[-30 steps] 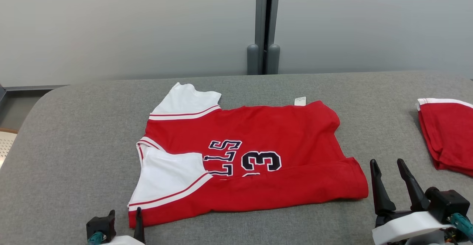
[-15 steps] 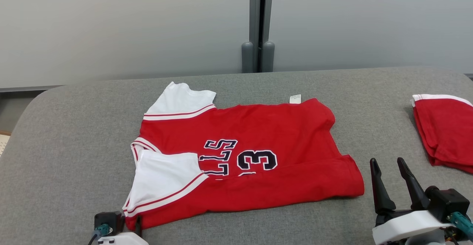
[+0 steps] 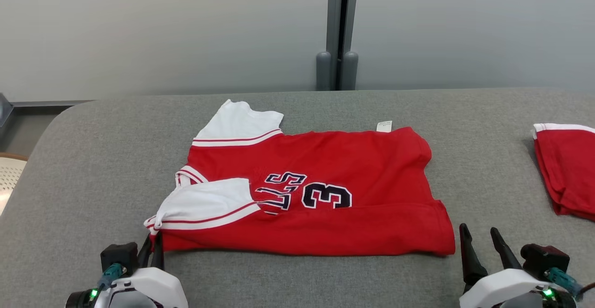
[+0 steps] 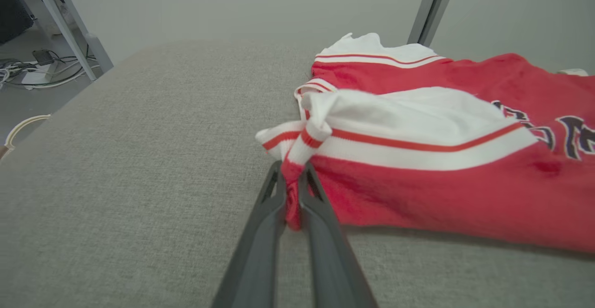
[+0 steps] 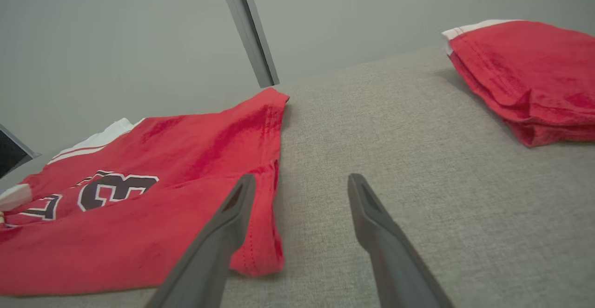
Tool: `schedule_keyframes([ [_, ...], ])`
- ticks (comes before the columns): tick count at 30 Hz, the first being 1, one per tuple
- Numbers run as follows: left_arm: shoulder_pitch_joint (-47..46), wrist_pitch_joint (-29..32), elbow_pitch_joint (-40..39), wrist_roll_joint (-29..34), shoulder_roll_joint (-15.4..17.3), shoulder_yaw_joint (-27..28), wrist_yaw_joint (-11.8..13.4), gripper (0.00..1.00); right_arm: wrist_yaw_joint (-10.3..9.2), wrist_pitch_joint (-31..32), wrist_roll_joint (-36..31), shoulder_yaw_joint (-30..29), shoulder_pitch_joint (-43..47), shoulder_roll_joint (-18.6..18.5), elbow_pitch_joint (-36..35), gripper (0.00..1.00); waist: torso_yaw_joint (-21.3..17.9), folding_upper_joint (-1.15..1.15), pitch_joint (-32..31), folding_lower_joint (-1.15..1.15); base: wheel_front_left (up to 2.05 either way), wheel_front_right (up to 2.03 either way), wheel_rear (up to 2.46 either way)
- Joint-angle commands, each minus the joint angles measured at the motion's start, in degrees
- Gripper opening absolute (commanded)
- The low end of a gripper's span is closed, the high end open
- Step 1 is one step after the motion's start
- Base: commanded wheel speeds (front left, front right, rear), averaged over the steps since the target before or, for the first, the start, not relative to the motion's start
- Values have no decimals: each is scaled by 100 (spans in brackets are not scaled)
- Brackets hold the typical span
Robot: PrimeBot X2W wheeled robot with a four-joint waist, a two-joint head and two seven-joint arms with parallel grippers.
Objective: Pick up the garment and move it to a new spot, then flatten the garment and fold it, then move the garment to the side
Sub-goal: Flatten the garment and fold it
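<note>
The red garment (image 3: 325,159) is spread at the middle of the grey padded surface (image 3: 93,159). In the head view its collar end is turned toward 9 o'clock and its hem toward 3 o'clock. Its 7 o'clock corner, just below the white sleeve (image 3: 209,203), is clamped by the left gripper (image 4: 290,167), whose fingers are drawn together on a pinch of red cloth. The right gripper (image 3: 481,238) is held at 5 o'clock, just beside the hem corner, with its fingers spread apart and nothing between them.

A second ago the left fingers were spread apart; now they are closed. The near sleeve, flat then, is now bunched toward the gripped corner. The spread of the right fingers is unchanged.

A folded red piece (image 3: 565,168) is seen at 3 o'clock by the right edge, well apart from the garment. Bare surface is left at 9 o'clock up to the rounded left edge, along the 12 o'clock edge, and between the hem and the folded piece.
</note>
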Motion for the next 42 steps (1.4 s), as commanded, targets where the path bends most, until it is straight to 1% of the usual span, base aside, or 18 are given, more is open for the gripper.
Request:
schedule_keyframes([
  [1,-5,-33,-122,-15,64,41,50,0,0,50,120,20,-108,35,138,100,57,0,18,0,0,0,0],
  [5,129,-43,-456,62,73,63,50,0,0,229,403,122,-331,114,565,100,167,0,44,0,0,0,0],
  [9,204,-45,-614,106,42,9,-11,0,0,385,697,316,-482,164,905,100,261,0,71,0,0,0,0],
  [10,231,-46,-650,106,24,-23,-38,0,0,397,781,367,-577,139,1086,100,302,0,96,0,0,0,0],
  [12,239,-46,-662,113,12,-38,-56,0,0,398,801,392,-615,135,1160,100,323,0,107,0,0,0,0],
  [15,191,-47,-694,138,-16,-88,-88,0,0,402,1011,415,-796,159,1498,100,409,0,183,0,0,0,0],
  [19,128,-47,-689,160,-19,-106,-105,0,0,420,1134,622,-847,184,1755,100,503,0,203,0,0,0,0],
  [21,132,-47,-684,158,-11,-102,-108,0,0,435,1155,833,-851,210,1807,100,532,0,194,0,0,0,0],
  [22,142,-47,-673,152,4,-91,-114,0,0,428,1200,909,-843,203,1832,64,540,0,188,0,0,0,0],
  [23,151,-47,-666,148,13,-84,-115,0,0,395,1236,967,-844,174,1860,14,545,0,179,0,0,0,0],
  [24,151,-47,-666,148,13,-84,-115,0,0,395,1236,967,-844,174,1860,14,545,0,179,0,0,0,0],
  [25,161,-47,-662,147,15,-80,-117,0,0,360,1254,1019,-848,141,1880,0,548,0,168,0,0,0,0],
  [33,276,-48,-607,166,16,-138,-165,0,-4,-64,1341,934,-1033,-277,1964,0,496,0,18,0,0,0,0],
  [37,360,-48,-638,207,2,-223,-212,0,-7,-150,1167,849,-1043,-521,1919,0,442,0,-73,0,0,0,0],
  [39,475,-47,-670,221,17,-269,-229,0,-7,-154,967,894,-1052,-597,1912,0,379,0,-102,0,0,0,0],
  [42,668,-48,-750,271,92,-336,-278,0,-7,-146,871,884,-956,-636,1881,0,346,0,-136,0,0,0,0],
])
